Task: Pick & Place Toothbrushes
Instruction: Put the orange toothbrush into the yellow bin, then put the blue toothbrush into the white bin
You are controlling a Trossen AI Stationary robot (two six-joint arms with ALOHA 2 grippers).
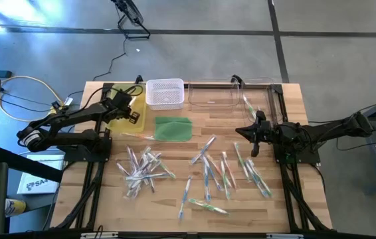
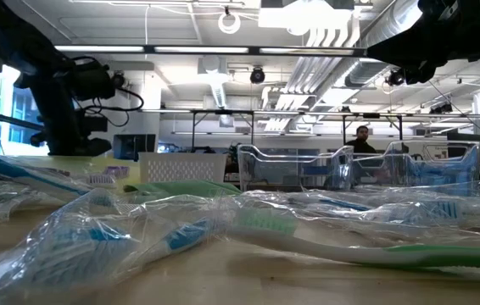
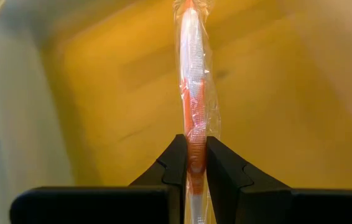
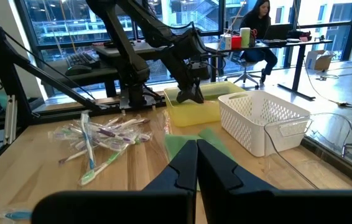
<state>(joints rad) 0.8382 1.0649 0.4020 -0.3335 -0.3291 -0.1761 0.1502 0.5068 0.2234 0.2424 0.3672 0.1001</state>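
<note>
High view: left pincer (image 1: 123, 106) over the yellow bin (image 1: 133, 119); right pincer (image 1: 253, 133) pressed together, idle above the surface (image 1: 175, 199); loose toothbrushes (image 1: 145, 169) scattered. Left wrist view: wrapped orange toothbrush (image 3: 193, 93) pinched between the fingers (image 3: 176, 168), extending forward inside the bin.

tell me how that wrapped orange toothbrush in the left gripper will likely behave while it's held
The left gripper is shut on the orange toothbrush over the yellow bin. It points straight forward and down from the fingers, so probably stiff and light. Its clear, shiny wrapper may let it slip. The grip is near one end, so it might pivot.
</note>
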